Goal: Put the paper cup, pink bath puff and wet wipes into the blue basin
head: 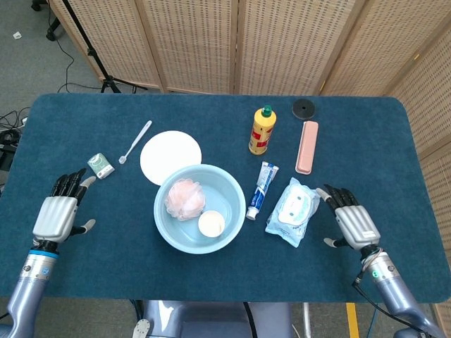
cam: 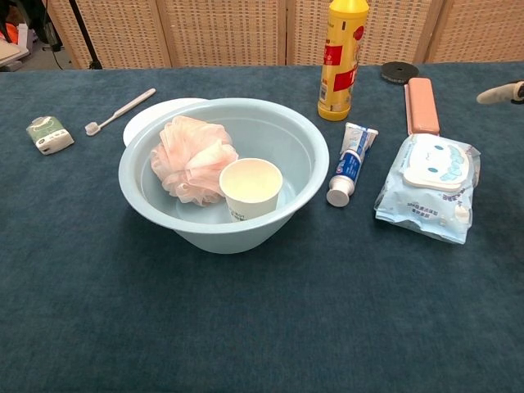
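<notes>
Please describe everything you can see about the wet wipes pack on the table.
The wet wipes are a soft, light blue plastic pack with a white flip lid on top showing a cartoon face. It lies flat on the dark blue table cloth, outside the blue basin, to the right of the toothpaste tube and just in front of the pink case. Nothing holds it; the right hand is open beside it, apart from it.

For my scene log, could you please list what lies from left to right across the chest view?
Small green packet → toothbrush → blue basin → toothpaste tube → wet wipes → right hand.
</notes>
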Controlling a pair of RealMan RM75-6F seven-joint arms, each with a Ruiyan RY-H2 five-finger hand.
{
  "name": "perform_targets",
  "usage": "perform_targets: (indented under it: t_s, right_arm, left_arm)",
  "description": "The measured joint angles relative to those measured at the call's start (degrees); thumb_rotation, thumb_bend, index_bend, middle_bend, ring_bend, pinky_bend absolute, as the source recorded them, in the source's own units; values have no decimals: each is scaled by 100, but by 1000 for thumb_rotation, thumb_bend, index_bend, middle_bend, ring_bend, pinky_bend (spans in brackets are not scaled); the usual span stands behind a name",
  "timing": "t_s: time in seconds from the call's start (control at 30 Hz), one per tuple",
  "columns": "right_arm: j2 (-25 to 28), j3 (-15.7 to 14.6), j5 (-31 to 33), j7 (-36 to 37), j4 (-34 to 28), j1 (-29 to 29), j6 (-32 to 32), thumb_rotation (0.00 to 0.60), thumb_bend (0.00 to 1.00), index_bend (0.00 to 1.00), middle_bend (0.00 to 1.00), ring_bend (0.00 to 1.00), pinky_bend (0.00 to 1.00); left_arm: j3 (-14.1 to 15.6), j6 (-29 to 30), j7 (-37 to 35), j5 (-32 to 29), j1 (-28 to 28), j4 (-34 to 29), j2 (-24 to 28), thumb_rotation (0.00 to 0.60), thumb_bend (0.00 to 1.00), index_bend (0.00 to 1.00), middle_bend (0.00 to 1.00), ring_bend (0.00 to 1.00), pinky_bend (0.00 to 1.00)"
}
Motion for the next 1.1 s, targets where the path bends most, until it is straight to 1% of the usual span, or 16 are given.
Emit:
perform_targets:
  t_s: [0.07,0.17,0.27,0.5,0.77,1.1]
  right_arm:
    - [-9,16,14,-14,-9,87,-110,600,53,30,0,0,0]
    - [-36,12,20,-52,5,225,-301,600,53,30,0,0,0]
    - [-56,-24,24,-81,67,376,-586,600,53,30,0,0,0]
    - [-77,-99,44,-118,331,873,-1304,600,53,30,0,0,0]
    - [-239,-69,32,-86,534,1248,-1615,600,53,30,0,0,0]
    - [-610,-107,-14,47,902,1586,-1876,600,53,31,0,0,0]
  left_arm:
    - [-37,54,-51,13,28,-10,8,600,187,129,0,0,51]
    - [-60,-22,-81,-2,40,3,19,600,187,129,0,0,51]
    - [-92,-112,-89,-29,43,20,24,600,188,129,0,0,51]
    - [-126,-108,-89,46,80,2,19,600,187,124,0,0,51]
    - [-177,-122,-128,92,112,2,16,600,187,124,0,0,51]
    - [-221,-208,-172,111,118,12,9,600,187,124,0,0,51]
